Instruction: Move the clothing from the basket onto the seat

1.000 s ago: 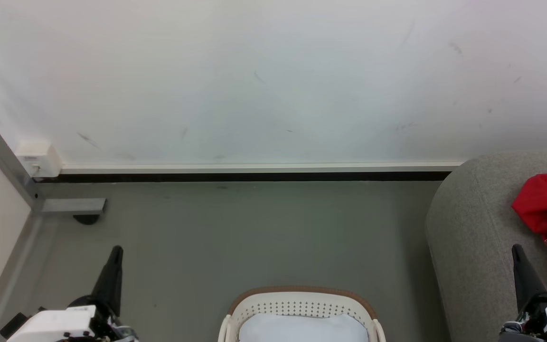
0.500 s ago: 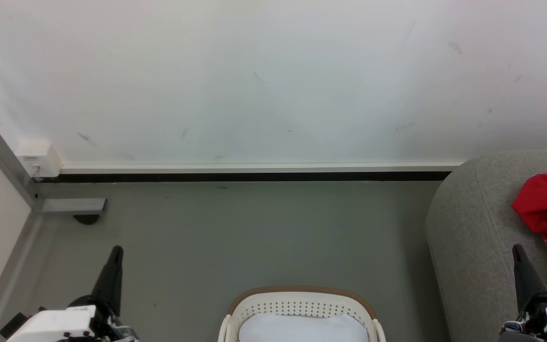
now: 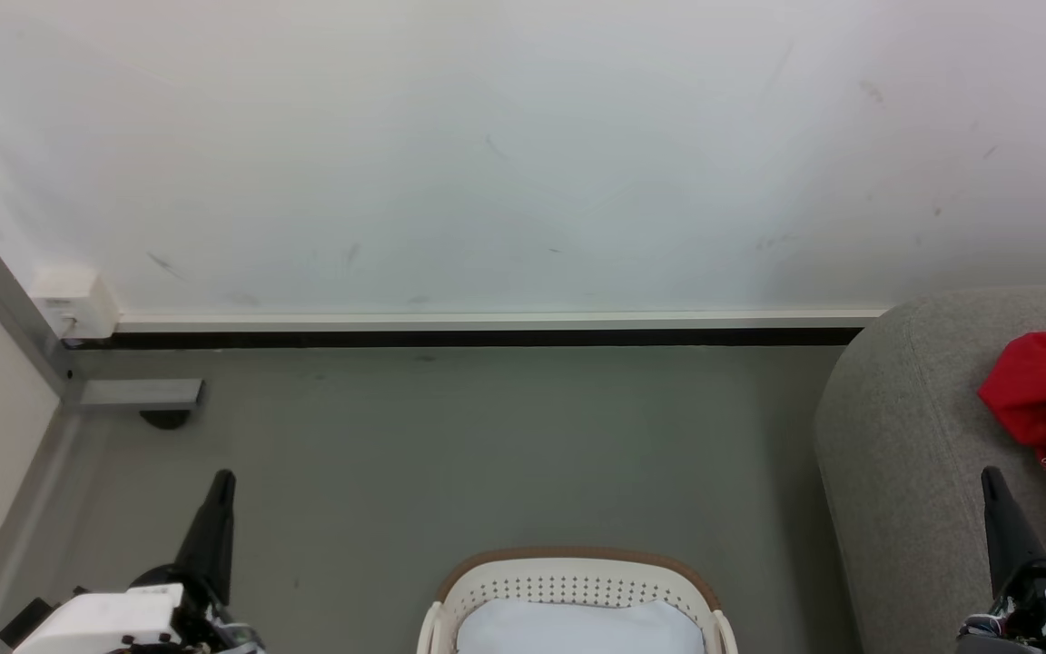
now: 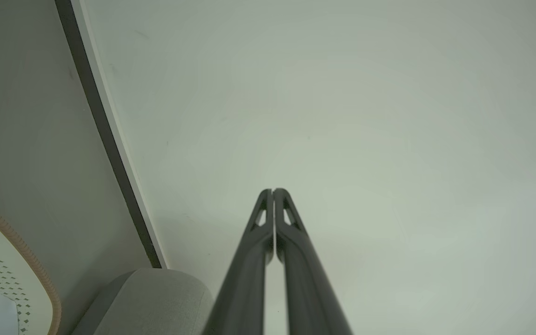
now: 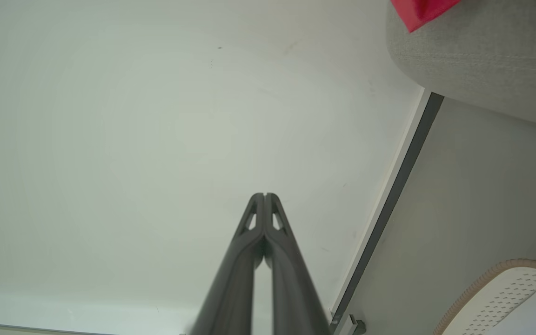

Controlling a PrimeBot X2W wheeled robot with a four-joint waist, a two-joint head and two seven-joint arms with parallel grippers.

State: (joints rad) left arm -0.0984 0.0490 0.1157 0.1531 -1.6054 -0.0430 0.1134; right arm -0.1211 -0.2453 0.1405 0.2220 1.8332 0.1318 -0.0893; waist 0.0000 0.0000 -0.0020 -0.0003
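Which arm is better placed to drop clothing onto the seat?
Right, probably: the right gripper is beside the seat, near the red clothing; the left gripper is on the basket's far side.

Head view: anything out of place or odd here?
Nothing alarming. The clothing lies crumpled on the seat, as intended; the basket stands upright, a white sheet visible inside. Left gripper and right gripper are shut and empty. The wall carries faint scuffs.
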